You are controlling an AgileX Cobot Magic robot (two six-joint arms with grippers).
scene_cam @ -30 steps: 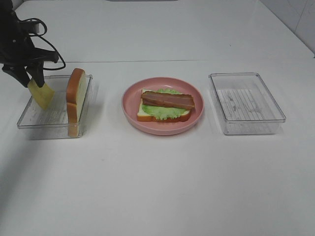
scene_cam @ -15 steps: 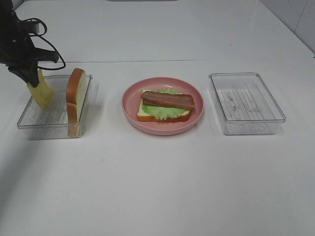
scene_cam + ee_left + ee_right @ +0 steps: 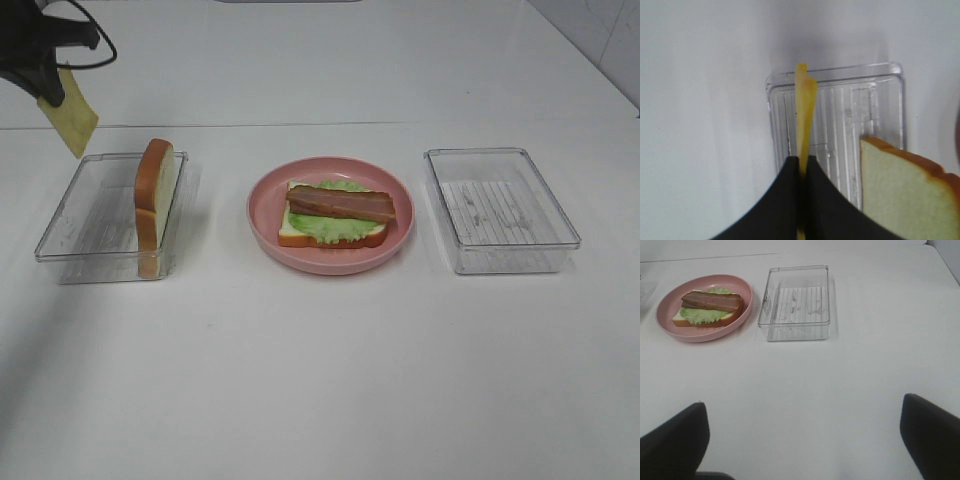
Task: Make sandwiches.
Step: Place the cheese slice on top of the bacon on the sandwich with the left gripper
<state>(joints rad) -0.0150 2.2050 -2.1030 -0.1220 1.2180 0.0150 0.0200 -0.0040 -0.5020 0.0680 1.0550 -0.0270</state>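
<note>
The sandwich [image 3: 335, 214] lies on the pink plate [image 3: 262, 216]: a bread slice with lettuce and bacon on top; it also shows in the right wrist view [image 3: 707, 307]. My left gripper [image 3: 45, 90] is shut on the yellow cheese square [image 3: 70, 118] and holds it high above the back left corner of the left tray [image 3: 60, 245]. In the left wrist view the cheese [image 3: 804, 107] hangs edge-on between the fingers [image 3: 782, 195]. A second bread slice [image 3: 155, 195] stands on edge in that tray. My right gripper [image 3: 802, 432] is open and empty over bare table.
A clear tray [image 3: 500, 208] with nothing in it stands right of the plate, also seen in the right wrist view [image 3: 796, 302]. The table is white, with a seam line running behind the trays.
My left gripper has lifted the cheese square up out of the left tray and a little back. The bread slice, plate and right arm have not moved.
</note>
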